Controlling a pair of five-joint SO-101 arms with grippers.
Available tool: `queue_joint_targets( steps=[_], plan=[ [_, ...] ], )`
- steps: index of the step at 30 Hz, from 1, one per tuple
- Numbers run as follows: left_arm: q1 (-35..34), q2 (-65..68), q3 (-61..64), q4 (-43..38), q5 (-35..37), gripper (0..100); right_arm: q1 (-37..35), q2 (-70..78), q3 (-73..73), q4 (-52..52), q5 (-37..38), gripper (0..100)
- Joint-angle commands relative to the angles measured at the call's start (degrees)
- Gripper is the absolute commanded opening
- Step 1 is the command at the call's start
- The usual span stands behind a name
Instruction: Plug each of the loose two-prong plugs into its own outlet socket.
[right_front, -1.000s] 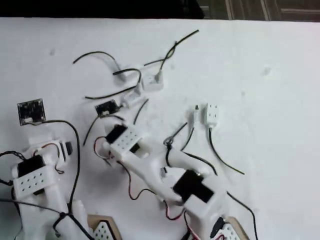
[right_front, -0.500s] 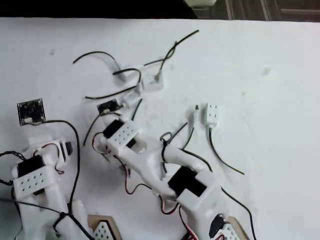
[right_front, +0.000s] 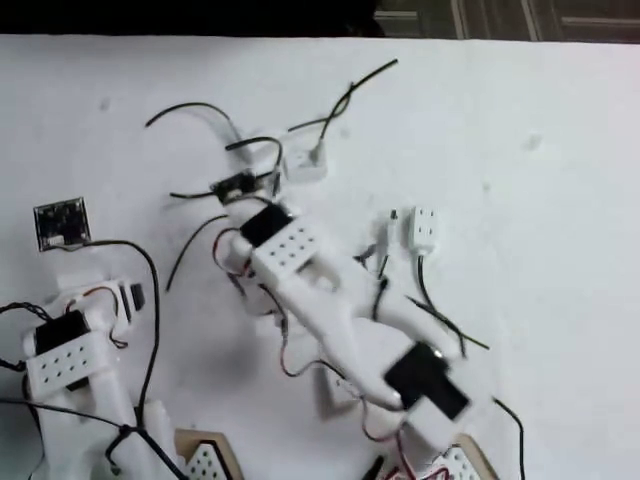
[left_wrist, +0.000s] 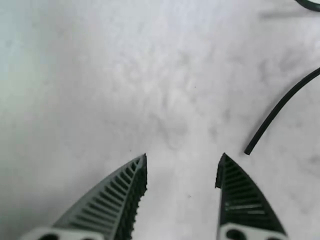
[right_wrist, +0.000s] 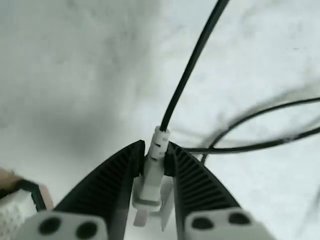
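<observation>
My right gripper (right_wrist: 156, 146) is shut on a white two-prong plug (right_wrist: 150, 175), whose black cord (right_wrist: 190, 70) runs away over the table. In the high view the right arm (right_front: 300, 260) stretches to the middle back, ending beside a white outlet socket (right_front: 303, 165). A second socket (right_front: 425, 228) lies to the right with a loose plug (right_front: 388, 235) right next to it. My left gripper (left_wrist: 182, 157) is open above bare table, near a black cord end (left_wrist: 280, 107).
The left arm (right_front: 65, 360) stands at the front left, its camera board (right_front: 60, 222) ahead of it. Several loose black cords (right_front: 200, 108) curl across the back of the white table (right_front: 560, 150). Arm bases and red wires crowd the front edge.
The right arm has stretched away from the front towards the back socket and now has the white plug between its fingers. The left arm has kept still.
</observation>
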Motion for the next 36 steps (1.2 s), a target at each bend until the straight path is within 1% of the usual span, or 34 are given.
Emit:
queue_joint_targets(
  steps=[1, 4, 8, 12, 16, 19, 22, 27, 33, 36],
  plan=[
    [0.57, -1.36, -1.23, -0.97, 0.44, 23, 1.98, -10.95, -0.88, 3.74, 2.2, 1.7],
    [0.57, -1.36, -1.23, -0.88, 0.44, 23, 2.86, -17.71, -0.7, 6.37, 4.04, 1.7],
    [0.57, -1.36, -1.23, -0.79, 0.44, 23, 6.11, -25.19, 4.75, 6.02, 7.12, 1.7],
    [0.57, -1.36, -1.23, -0.79, 0.44, 23, 12.53, -27.3, 16.0, 0.22, 13.01, 1.6],
    [0.57, -1.36, -1.23, -0.79, 0.44, 23, 20.62, -27.38, 27.25, -7.87, 22.15, 1.6],
    [0.57, -1.36, -1.23, -0.79, 0.44, 23, 24.66, -27.38, 34.37, -13.05, 28.31, 1.6],
    [0.57, -1.36, -1.23, -0.97, 0.44, 23, 25.63, -27.38, 41.49, -17.54, 32.18, 1.6],
    [0.57, -1.36, -1.23, -0.97, 0.44, 23, 25.71, -27.21, 48.7, -23.87, 35.43, 1.6],
    [0.57, -1.36, -1.23, -0.97, 0.44, 23, 25.63, -27.21, 49.58, -24.13, 35.52, 1.8],
    [0.57, -1.36, -1.23, -0.97, 0.44, 23, 25.63, -27.21, 49.58, -22.29, 35.34, 2.4]
  ],
)
